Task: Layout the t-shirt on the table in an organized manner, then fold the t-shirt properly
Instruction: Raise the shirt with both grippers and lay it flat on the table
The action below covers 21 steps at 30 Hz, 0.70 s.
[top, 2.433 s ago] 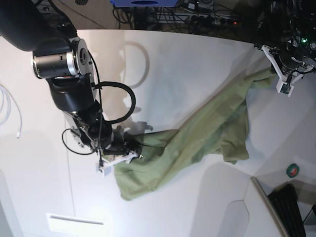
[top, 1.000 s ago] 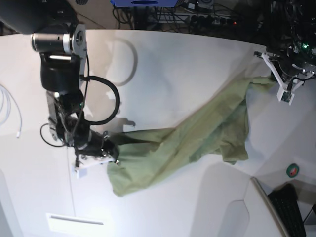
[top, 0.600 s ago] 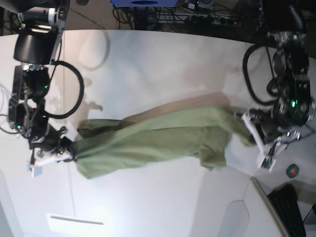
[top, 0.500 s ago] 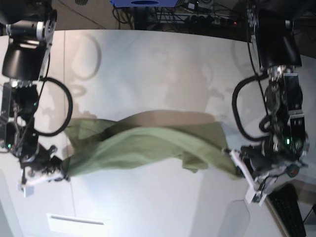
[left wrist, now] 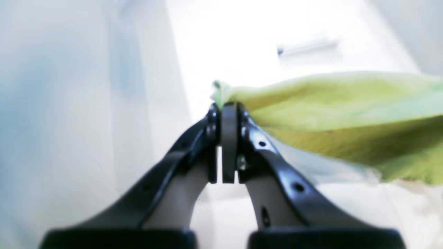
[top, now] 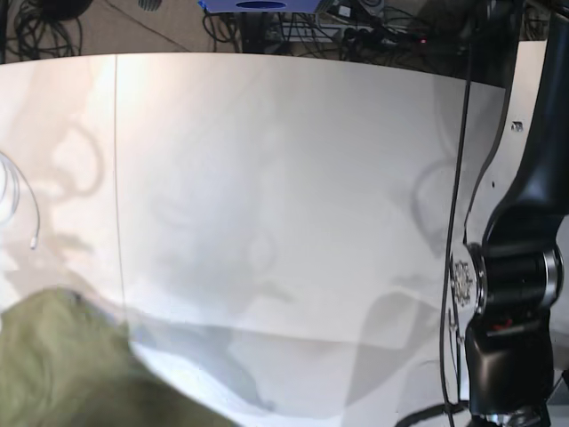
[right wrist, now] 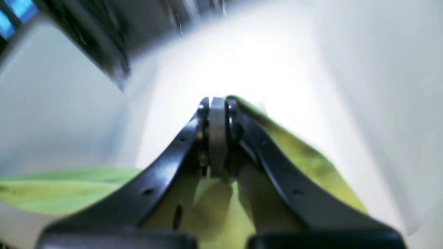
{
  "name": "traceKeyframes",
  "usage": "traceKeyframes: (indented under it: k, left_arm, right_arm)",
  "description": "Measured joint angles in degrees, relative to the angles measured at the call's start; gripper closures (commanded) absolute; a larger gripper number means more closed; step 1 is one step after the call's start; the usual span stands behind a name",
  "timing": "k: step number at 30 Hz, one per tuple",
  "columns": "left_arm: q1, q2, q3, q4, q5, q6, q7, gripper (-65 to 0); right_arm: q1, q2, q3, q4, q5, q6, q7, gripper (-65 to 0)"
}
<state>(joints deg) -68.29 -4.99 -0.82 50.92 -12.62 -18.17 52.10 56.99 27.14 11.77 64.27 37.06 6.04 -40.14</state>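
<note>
The olive-green t-shirt fills the bottom left corner of the base view, close to the camera, off the middle of the white table. In the left wrist view my left gripper is shut on an edge of the t-shirt, which stretches away to the right above the table. My right gripper, seen in the right wrist view, is shut on another part of the t-shirt, with cloth hanging below and to both sides. Neither gripper shows in the base view.
A black arm stands at the right edge of the base view. A thin dark seam crosses the table on the left. A white cable lies at the far left. Cables and a blue object sit beyond the far edge.
Both arms have swung toward the near side, carrying the stretched t-shirt off the middle of the table. The arm on the base view's left has left that view; only the right arm's upper part remains.
</note>
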Motion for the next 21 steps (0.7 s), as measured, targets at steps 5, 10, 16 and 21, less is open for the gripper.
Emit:
traceKeyframes:
  k: [5,10,16,21]
  left_arm:
    - [5.7,-0.1,-0.1,13.5,-0.2,0.0,4.7,0.0]
    - [27.9,-1.2,0.4,30.0,0.3,-0.2,10.3,0.0]
    - [50.4,-4.2,-0.1,33.6,1.4,0.2,5.5,0.0]
    - [62.9,-4.2,0.5,28.0,8.9,-0.2,-5.4,0.0]
  right_arm:
    - [-6.1,3.2,3.3,12.7,0.6,0.5,-5.6,0.0]
    - [-29.1,-3.2,15.7,24.9,0.2,0.7,-12.0,0.0]
    - [-49.5,-13.6,21.1,25.0,0.2,1.2,-8.3,0.0]
    - [-59.2,-18.2,20.9,16.7,-0.3,0.6,-1.0,0.0]
